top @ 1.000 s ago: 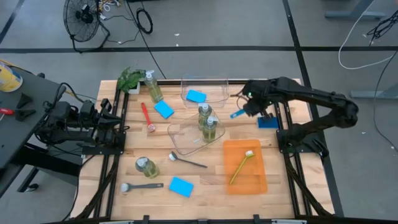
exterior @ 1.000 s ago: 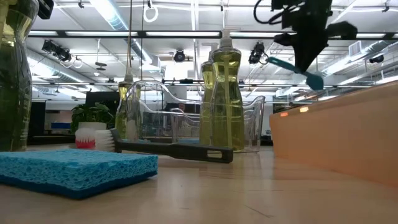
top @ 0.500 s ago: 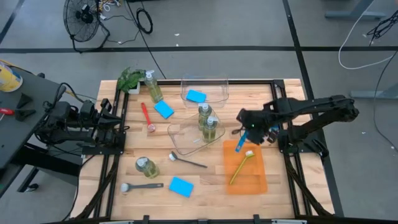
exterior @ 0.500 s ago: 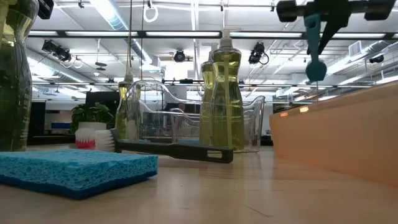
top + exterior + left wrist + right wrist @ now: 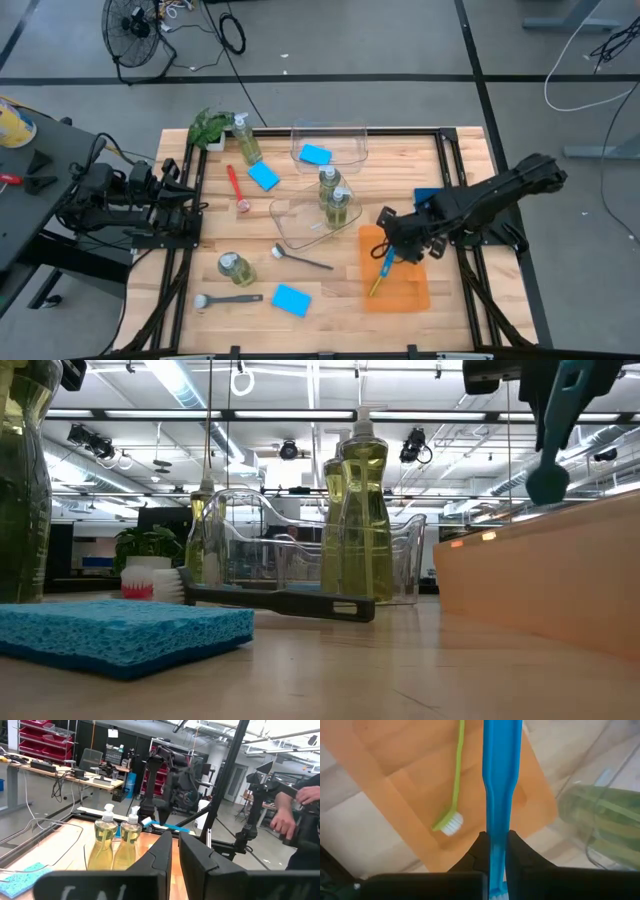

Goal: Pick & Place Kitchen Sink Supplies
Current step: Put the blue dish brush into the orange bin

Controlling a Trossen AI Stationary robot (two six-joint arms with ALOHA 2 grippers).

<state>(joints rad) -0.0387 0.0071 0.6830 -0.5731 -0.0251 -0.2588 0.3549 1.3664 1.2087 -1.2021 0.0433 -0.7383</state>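
My right gripper (image 5: 391, 240) hangs over the flat orange tray (image 5: 412, 290), shut on a blue dish brush (image 5: 386, 263). In the low view the blue dish brush (image 5: 553, 430) hangs above the tray wall (image 5: 540, 580). A yellow-green brush (image 5: 456, 775) lies flat inside the tray (image 5: 405, 765). My left gripper (image 5: 175, 851) waits shut at the table's left edge. Two pump bottles (image 5: 334, 196) stand in a clear bin. My right gripper pinches the blue brush's handle (image 5: 496, 827) between its two fingers (image 5: 480, 851), close to the head end. The fingers point down, and the handle runs on past them. The brush is lifted clear, and its rounded free end (image 5: 548, 484) hangs lowest, above the tray.
A blue sponge (image 5: 315, 154) sits in the far clear bin. On the wood lie a red brush (image 5: 235, 184), two dark grey brushes (image 5: 302, 259), sponges (image 5: 264, 176) (image 5: 291, 299) (image 5: 428, 196), two more bottles (image 5: 246, 140) (image 5: 236, 267) and a plant (image 5: 208, 127).
My right gripper has carried the blue brush from the table's far right part toward the near edge, ending over the orange tray. The brush has turned from slanting to hanging nearly straight down. The grip has stayed shut.
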